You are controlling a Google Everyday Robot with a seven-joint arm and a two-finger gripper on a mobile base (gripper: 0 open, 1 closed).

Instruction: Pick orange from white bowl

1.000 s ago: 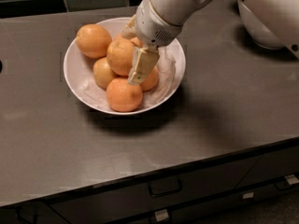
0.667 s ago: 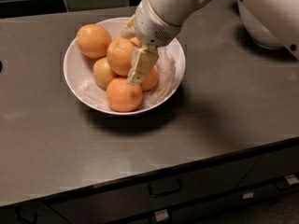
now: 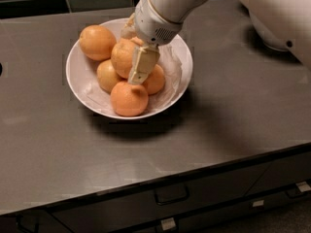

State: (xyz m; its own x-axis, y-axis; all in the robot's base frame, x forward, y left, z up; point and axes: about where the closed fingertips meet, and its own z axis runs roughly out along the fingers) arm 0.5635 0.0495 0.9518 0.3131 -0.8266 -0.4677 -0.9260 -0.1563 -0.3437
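Observation:
The white bowl [image 3: 74,84], lined with crumpled white paper, sits on the dark counter and holds several oranges. The orange [image 3: 121,57] lies on top, in the middle of the pile. My gripper [image 3: 132,56] reaches down into the bowl from the upper right, with its cream fingers on either side of this orange. The near finger [image 3: 142,64] is open beside its right side. The far finger [image 3: 129,29] is behind it and mostly hidden. A deeper reddish-orange fruit [image 3: 129,99] lies at the bowl's front.
Other oranges lie at the bowl's back left [image 3: 97,41], left [image 3: 107,75] and right [image 3: 156,80]. The grey counter [image 3: 233,110] ends at a front edge above drawers [image 3: 171,194]. My white arm and body fill the upper right [image 3: 272,18].
The near finger has shifted slightly left, closer to the central orange. The oranges and the bowl have not moved.

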